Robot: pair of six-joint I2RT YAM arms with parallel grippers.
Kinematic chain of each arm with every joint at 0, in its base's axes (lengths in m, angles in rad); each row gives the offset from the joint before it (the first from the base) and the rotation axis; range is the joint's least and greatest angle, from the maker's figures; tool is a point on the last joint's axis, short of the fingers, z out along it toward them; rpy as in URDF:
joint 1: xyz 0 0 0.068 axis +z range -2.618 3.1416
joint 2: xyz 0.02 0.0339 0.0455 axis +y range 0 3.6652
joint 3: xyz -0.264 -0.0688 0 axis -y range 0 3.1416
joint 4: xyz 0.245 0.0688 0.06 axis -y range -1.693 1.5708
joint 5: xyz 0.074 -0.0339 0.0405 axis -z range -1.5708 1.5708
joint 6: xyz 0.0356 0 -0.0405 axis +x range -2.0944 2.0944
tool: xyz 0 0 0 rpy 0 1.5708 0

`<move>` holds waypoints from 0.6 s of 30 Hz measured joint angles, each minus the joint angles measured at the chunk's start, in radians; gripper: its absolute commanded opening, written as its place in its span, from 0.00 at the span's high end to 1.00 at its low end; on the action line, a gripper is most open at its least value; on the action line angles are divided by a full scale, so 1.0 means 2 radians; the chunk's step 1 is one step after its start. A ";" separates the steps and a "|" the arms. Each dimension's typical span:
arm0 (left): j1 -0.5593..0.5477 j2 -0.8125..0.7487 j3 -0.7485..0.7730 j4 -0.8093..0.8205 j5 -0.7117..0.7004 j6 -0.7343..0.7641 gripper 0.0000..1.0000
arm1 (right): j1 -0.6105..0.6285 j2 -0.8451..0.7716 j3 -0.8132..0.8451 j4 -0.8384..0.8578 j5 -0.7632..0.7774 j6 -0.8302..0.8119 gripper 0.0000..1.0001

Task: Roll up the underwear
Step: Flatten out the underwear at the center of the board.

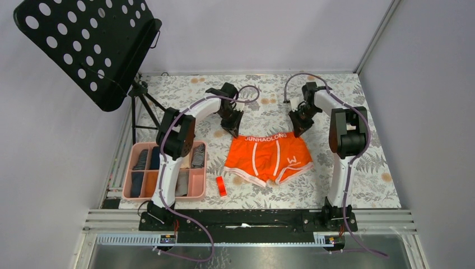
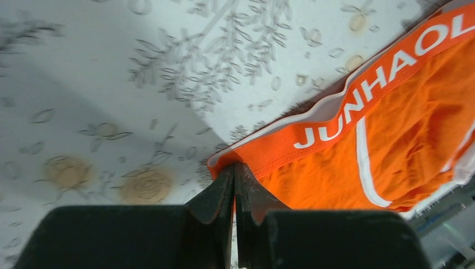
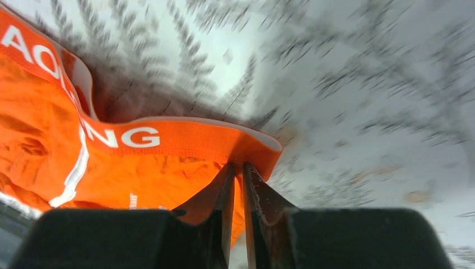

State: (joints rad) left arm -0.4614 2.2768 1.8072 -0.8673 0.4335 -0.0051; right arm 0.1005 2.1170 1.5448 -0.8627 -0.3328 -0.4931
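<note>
The orange underwear (image 1: 269,158) lies spread flat on the leaf-printed tablecloth (image 1: 367,168), between the two arms. Its waistband faces the far edge and its legs face the arm bases. The left gripper (image 1: 234,132) is down at the waistband's left corner and the right gripper (image 1: 297,131) at its right corner. From above, both sets of tips are too small and dark to read.

In the left wrist view, the left fingers (image 2: 215,195) are pressed together, their tips pinching the very corner of the waistband. The band runs out of the picture at the upper right, so only "JUNHAOL" can be read.

In the right wrist view, the right fingers (image 3: 263,196) stand almost together, clamped on the other corner, with orange cloth showing in the thin slit between them. This view is smeared, so the tablecloth pattern is streaky and only "NG" and part of "AO" are legible. The band arches up there, and shadow hides what lies under it.

To the left sits a pink tray (image 1: 126,175) with rolled garments (image 1: 141,159) in its compartments. The left arm crosses its middle and covers several of them. A small red block (image 1: 221,186) lies between the tray and the underwear, touching neither. A black perforated music stand (image 1: 84,45) at the far left is cut off by the top edge.
</note>
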 measured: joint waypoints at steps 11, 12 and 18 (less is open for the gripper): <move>0.005 -0.002 0.032 0.009 -0.085 -0.008 0.67 | 0.000 0.093 0.167 0.012 0.031 -0.017 0.78; 0.006 -0.002 0.037 0.009 -0.085 -0.007 0.65 | 0.000 0.097 0.176 0.010 0.030 -0.017 0.77; 0.010 -0.019 0.052 0.017 -0.087 -0.005 0.52 | -0.002 0.083 0.188 -0.004 -0.001 -0.010 0.69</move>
State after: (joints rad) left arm -0.4408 2.2383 1.9118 -0.8330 0.2600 -0.0154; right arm 0.0971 2.2822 1.9209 -0.8711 -0.3340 -0.5137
